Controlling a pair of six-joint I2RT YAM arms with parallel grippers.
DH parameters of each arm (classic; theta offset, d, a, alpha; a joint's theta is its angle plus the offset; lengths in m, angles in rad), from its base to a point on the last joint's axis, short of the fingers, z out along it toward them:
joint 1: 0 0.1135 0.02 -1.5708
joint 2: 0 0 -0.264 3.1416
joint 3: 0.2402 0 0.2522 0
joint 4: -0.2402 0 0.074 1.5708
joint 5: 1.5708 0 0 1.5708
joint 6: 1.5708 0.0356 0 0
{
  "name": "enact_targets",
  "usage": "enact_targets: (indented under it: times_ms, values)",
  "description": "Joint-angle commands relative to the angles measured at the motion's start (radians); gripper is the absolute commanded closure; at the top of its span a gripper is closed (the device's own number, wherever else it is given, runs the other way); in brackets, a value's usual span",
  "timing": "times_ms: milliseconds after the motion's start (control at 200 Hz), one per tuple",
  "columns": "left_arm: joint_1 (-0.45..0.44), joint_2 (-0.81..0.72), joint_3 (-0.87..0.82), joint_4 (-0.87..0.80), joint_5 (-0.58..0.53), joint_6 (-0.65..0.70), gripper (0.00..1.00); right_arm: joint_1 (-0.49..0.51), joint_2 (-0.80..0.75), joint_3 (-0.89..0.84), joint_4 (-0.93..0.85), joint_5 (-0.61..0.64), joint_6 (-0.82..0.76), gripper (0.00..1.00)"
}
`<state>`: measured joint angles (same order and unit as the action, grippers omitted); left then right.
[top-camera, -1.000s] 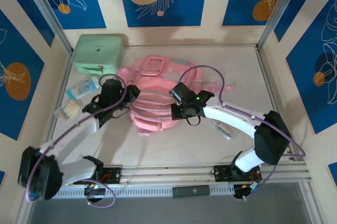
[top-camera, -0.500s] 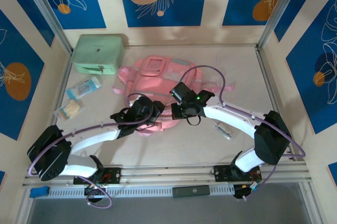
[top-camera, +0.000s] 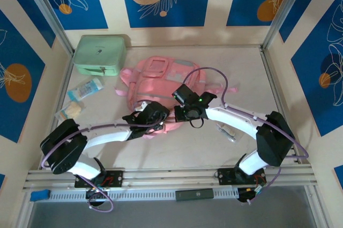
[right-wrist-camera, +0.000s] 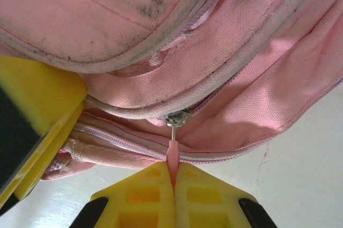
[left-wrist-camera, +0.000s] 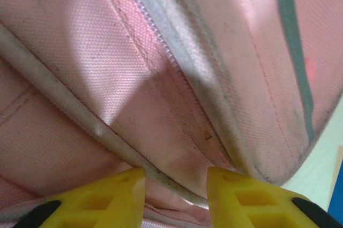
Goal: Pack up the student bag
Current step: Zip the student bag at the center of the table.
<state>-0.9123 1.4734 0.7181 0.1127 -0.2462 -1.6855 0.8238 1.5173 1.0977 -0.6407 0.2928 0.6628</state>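
Mid-table, between the two arms: bag, pink, lying flat, its clear-panelled pocket toward the far wall and straps trailing off its left side.

- Near edge, right part: right gripper, clenched on the pink zip pull. The metal slider sits just above the fingertips.
- Near edge, left part: left gripper, fingers standing apart. The bag's white piping runs across the gap. Whether any cloth is pinched, I cannot tell.
- Across the bag: both forearms and a purple cable cover much of its near half.
- Far-left corner of the table: mint case, near the bag's straps but not touching them.
- Left side, nearer than the case: blue packet, then a pale packet close by the left arm. Contents too small to make out.
- Right of the bag, just beside the right forearm: silvery item, too small to identify.
- Right wrist view, left edge: yellow block against the bag, cut off. I cannot tell what it belongs to.
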Motion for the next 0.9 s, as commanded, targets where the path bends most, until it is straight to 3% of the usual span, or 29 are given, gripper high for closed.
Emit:
enact_targets:
  times_ms: [0,115,335,730,895]
  values:
    - [-0.013,0.025,0.003,0.001,-0.035,-0.064,0.63,0.014,0.000,-0.001,0.020,0.009,0.012,1.00]
    - [-0.008,0.019,-0.004,-0.047,-0.094,-0.045,0.67,0.011,0.001,-0.001,-0.012,0.039,0.007,1.00]
    - [0.023,-0.005,-0.087,-0.087,-0.125,-0.037,1.00,-0.049,-0.049,-0.034,-0.041,0.091,-0.013,1.00]
    - [0.161,-0.248,-0.215,-0.199,-0.084,0.193,1.00,-0.260,-0.023,-0.037,0.094,0.106,-0.087,1.00]
    - [0.231,-0.364,-0.213,-0.255,-0.061,0.303,1.00,-0.261,0.008,0.013,0.109,0.007,-0.110,1.00]
